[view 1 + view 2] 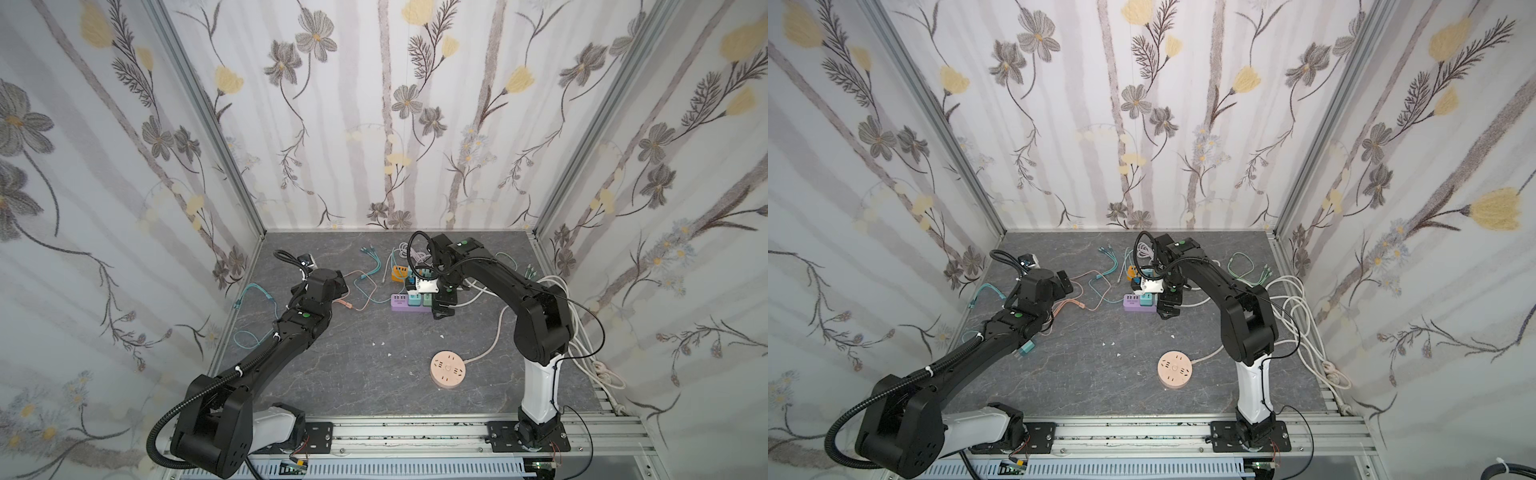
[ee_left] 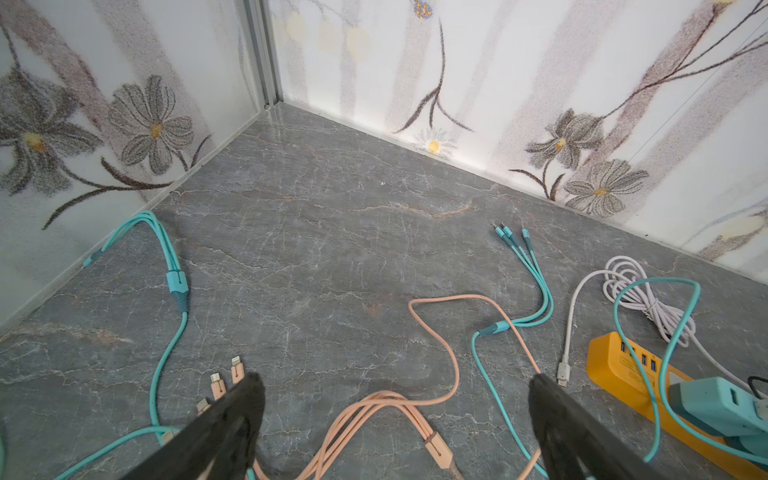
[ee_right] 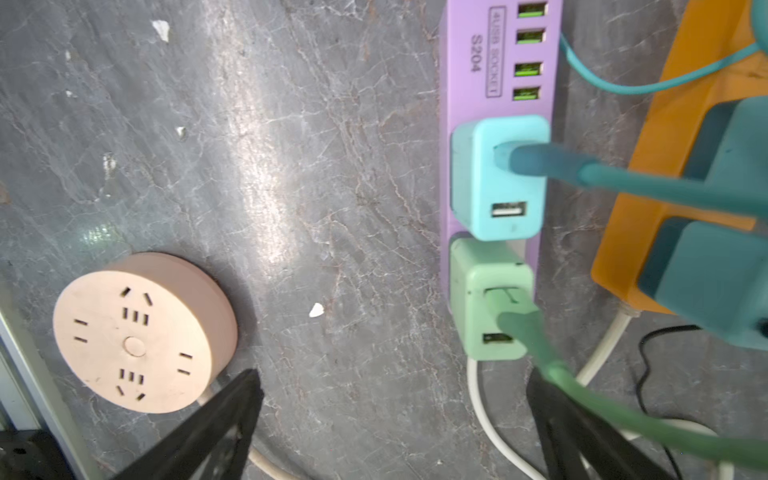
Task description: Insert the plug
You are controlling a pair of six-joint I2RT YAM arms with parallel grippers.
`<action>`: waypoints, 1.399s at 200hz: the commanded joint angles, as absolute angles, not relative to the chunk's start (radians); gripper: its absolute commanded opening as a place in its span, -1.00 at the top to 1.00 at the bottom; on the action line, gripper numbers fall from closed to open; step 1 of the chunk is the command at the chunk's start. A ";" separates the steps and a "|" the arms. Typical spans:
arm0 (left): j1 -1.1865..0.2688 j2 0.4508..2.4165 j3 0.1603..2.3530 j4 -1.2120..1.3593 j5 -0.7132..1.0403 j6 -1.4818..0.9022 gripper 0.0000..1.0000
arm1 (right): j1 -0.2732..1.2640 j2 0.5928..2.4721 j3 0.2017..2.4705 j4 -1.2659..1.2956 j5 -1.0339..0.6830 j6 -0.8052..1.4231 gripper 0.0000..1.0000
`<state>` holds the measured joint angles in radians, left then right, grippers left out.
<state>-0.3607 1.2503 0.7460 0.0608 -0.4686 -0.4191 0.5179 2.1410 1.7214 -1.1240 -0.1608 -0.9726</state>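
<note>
At left we log the left gripper (image 2: 395, 386), fingers wide apart and empty, above a pink cable (image 2: 437, 451). Mid-table we log the green plug (image 3: 492, 307), seated in the purple strip (image 3: 461, 83) beside a blue adapter (image 3: 498, 178). Just beside it is the right gripper (image 3: 392, 378), fingers apart, empty.

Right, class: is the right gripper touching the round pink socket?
Apart. In both top views the right gripper hangs near the purple strip, with bare table between it and the round pink socket.

The plug (image 3: 492, 307) sits in the strip (image 3: 461, 62), just beside another adapter (image 3: 498, 178).
</note>
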 commanded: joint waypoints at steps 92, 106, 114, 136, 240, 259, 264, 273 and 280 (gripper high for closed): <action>-0.359 1.224 0.745 0.004 -0.405 -0.469 -1.00 | 0.539 1.737 1.258 -0.763 -0.274 -0.498 -0.98; -0.359 1.220 0.743 0.000 -0.402 -0.474 -1.00 | 0.538 1.640 1.177 -0.666 -0.237 -0.344 -0.99; -0.359 1.216 0.742 0.000 -0.396 -0.474 -1.00 | 0.539 1.579 1.149 -0.625 -0.181 -0.250 -0.99; -0.359 1.206 0.741 -0.002 -0.379 -0.473 -1.00 | 0.535 1.447 1.093 -0.593 0.064 0.019 -0.99; -0.359 1.164 0.703 -0.046 -0.304 -0.523 -1.00 | 0.381 0.827 0.509 -0.311 -0.090 0.875 -0.96; -0.359 1.152 0.691 -0.047 -0.307 -0.523 -1.00 | 0.374 0.791 0.462 -0.341 -0.119 0.954 -0.95; -0.359 1.150 0.691 -0.049 -0.307 -0.523 -1.00 | 0.375 0.778 0.449 -0.348 -0.118 0.969 -0.95; -0.359 1.147 0.689 -0.052 -0.310 -0.525 -1.00 | 0.371 0.756 0.424 -0.354 -0.125 1.013 -0.99; -0.359 1.146 0.687 -0.053 -0.310 -0.526 -1.00 | 0.363 0.740 0.398 -0.332 -0.166 1.026 -0.99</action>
